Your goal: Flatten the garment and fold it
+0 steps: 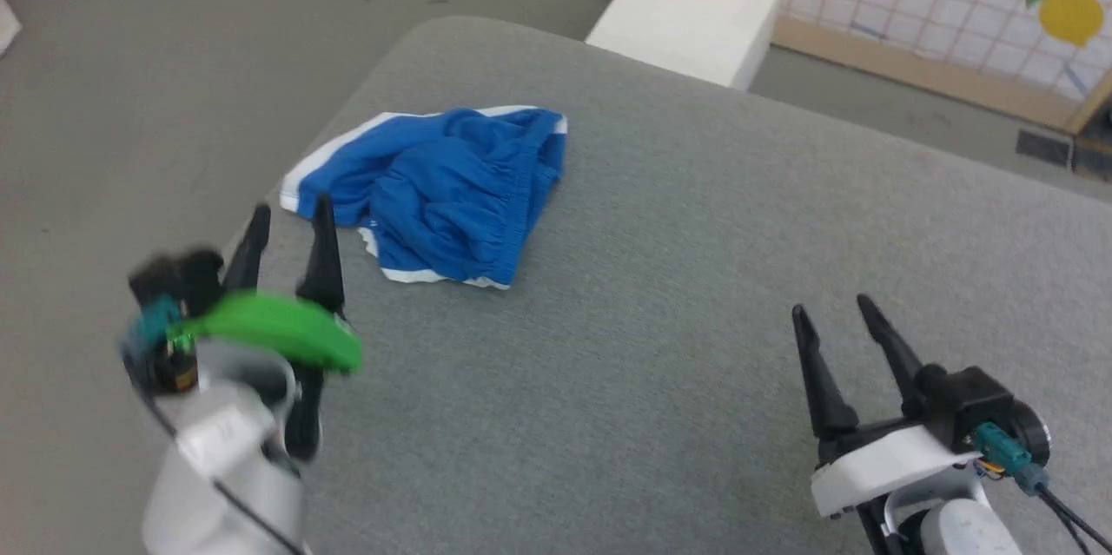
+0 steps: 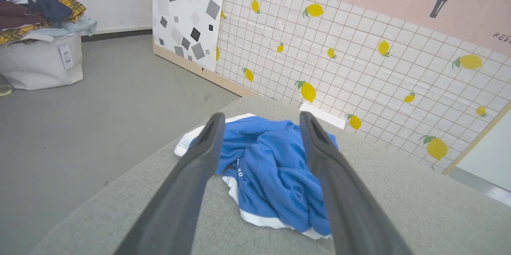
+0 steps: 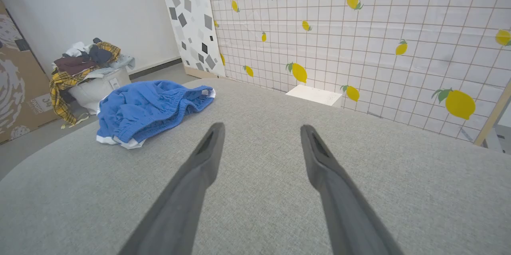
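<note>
The garment (image 1: pixel 443 190), bright blue shorts with white edge trim, lies crumpled on the grey padded table (image 1: pixel 660 312), near its far left part. Its gathered waistband faces the right side of the heap. My left gripper (image 1: pixel 291 212) hovers open just in front of the shorts' near left edge, with nothing between its fingers. In the left wrist view the garment (image 2: pixel 271 171) sits straight ahead between the open fingers (image 2: pixel 207 143). My right gripper (image 1: pixel 836 312) stands open over bare table at the lower right, well apart from the garment (image 3: pixel 147 107).
A white block (image 1: pixel 695 8) stands on the floor beyond the table's far edge, before a lemon-patterned wall (image 2: pixel 359 59). A white bin heaped with clothes (image 2: pixel 40 51) sits on the floor to the left. The table's left edge runs close to my left gripper.
</note>
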